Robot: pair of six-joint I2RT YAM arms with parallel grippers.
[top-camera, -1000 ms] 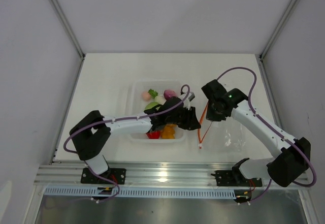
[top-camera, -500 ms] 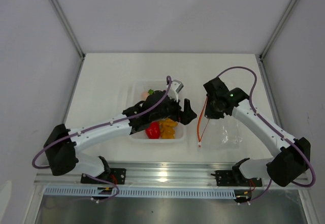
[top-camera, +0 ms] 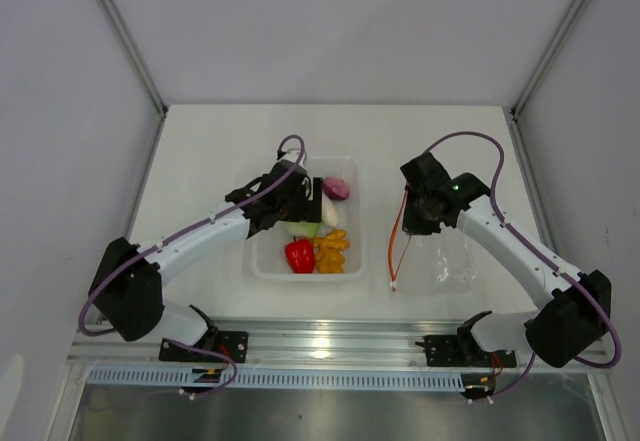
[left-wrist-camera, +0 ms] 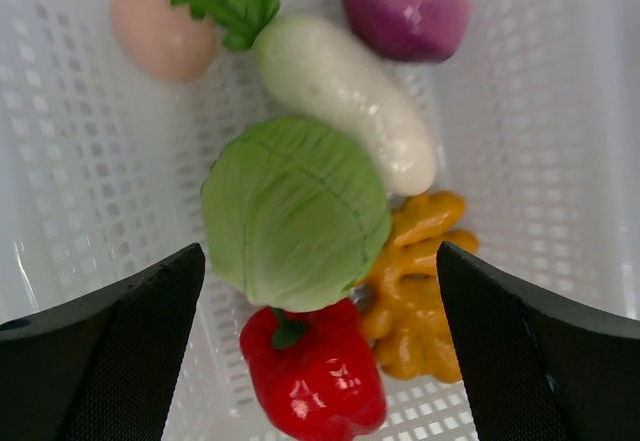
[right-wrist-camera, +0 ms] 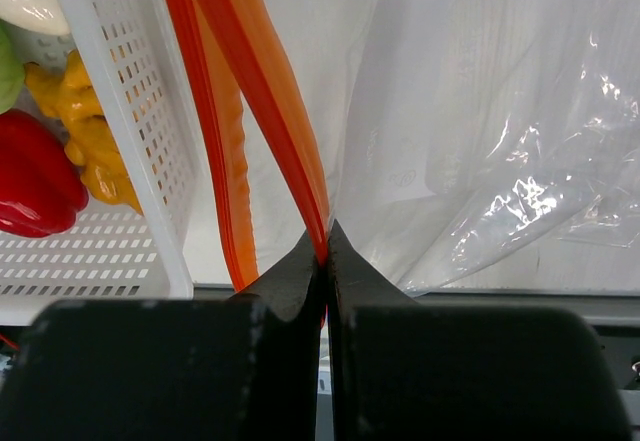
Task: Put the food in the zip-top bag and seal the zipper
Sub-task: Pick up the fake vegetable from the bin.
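Note:
The food lies in a white perforated tray (top-camera: 262, 261): green cabbage (left-wrist-camera: 295, 211), white radish (left-wrist-camera: 345, 96), purple onion (left-wrist-camera: 405, 6), pink round piece (left-wrist-camera: 163, 31), red bell pepper (left-wrist-camera: 315, 371) and orange-yellow lumpy piece (left-wrist-camera: 420, 281). My left gripper (left-wrist-camera: 318, 261) hovers open above the cabbage, holding nothing; the top view shows the left gripper (top-camera: 305, 206) over the tray's far half. The zip-top bag (top-camera: 445, 261) lies right of the tray. My right gripper (right-wrist-camera: 327, 236) is shut on one lip of the orange-red zipper (right-wrist-camera: 255, 81), holding the mouth lifted and apart. The clear zip-top bag (right-wrist-camera: 480, 111) shows nothing inside.
The tray's wall (right-wrist-camera: 130, 111) stands close to the left of the bag's mouth. An aluminium rail (top-camera: 330, 341) runs along the table's near edge. White walls enclose the table on three sides.
My left gripper has swung left from beside the bag's mouth to above the tray, and its jaws have opened wide. The right arm has hardly moved and keeps its grip.

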